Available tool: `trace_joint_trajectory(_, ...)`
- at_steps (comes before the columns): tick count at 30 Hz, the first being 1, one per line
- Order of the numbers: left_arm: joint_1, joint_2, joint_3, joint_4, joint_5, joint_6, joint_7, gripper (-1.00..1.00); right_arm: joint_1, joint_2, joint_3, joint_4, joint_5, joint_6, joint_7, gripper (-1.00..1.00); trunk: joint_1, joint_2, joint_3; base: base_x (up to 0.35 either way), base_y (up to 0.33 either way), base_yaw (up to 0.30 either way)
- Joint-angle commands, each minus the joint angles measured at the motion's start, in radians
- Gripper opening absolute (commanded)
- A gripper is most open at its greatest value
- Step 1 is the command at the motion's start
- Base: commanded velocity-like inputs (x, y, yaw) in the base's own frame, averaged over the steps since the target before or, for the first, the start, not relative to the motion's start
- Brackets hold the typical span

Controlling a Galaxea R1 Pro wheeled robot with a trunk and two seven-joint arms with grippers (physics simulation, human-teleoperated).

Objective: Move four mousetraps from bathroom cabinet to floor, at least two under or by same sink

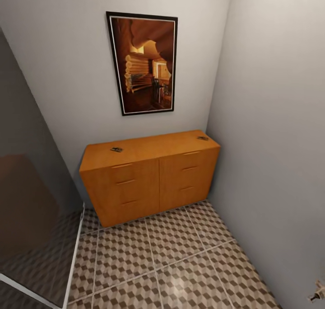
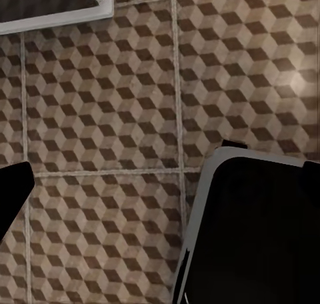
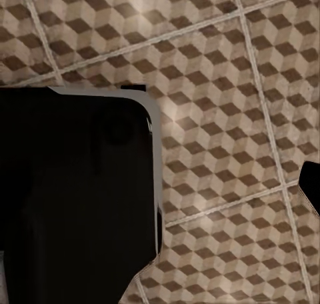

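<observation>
- The cabinet (image 1: 149,178) stands against the far wall in the corner of the room, its right end close to the right-hand wall; all six drawer fronts are shut flush.
- Two mousetraps lie on the cabinet's top: one mousetrap (image 1: 116,149) left of centre, well back from the front edge, and a second mousetrap (image 1: 202,138) near the right rear corner. They are well apart from each other. Both are too small to show their wire parts clearly.
- A framed picture (image 1: 143,63) of an orange-brown interior hangs on the wall above the cabinet.
- The bathroom floor (image 1: 171,264) with its cube-pattern tiles runs from the cabinet's base toward the camera.
- A glass panel (image 1: 31,200) with a white bottom frame borders the floor on the left.
- In the left wrist view a dark rounded body with a pale edge hangs over the tiles (image 2: 100,117); whether the left end effector is open or closed, I cannot tell.
- The right wrist view shows a like dark body above the tiles (image 3: 227,137); the right end effector's opening cannot be told either, nor whether it holds anything.
</observation>
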Motion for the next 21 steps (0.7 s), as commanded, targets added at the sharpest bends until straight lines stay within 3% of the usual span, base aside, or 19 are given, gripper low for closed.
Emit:
trace_joint_trajectory(1, -0.002, 0.000, 0.001, 0.004, 0.004, -0.007, -0.002, 1.00, -0.001, 0.000, -0.009, 0.001, 0.010, -0.004, 0.002, 1.00, 0.001, -0.002, -0.002, 0.338, 0.000, 0.000)
trace_joint_trajectory(16, -0.002, 0.000, 0.001, 0.004, 0.004, -0.007, -0.002, 1.00, -0.001, 0.001, -0.007, 0.001, 0.011, -0.003, 0.002, 1.00, 0.001, -0.002, -0.002, 0.331, 0.000, 0.000)
trace_joint_trajectory(21, -0.002, 0.000, 0.000, 0.004, 0.004, -0.007, -0.003, 1.00, -0.001, 0.001, -0.008, 0.001, 0.010, -0.003, 0.002, 1.00, 0.001, -0.002, -0.002, 0.117, 0.000, 0.000)
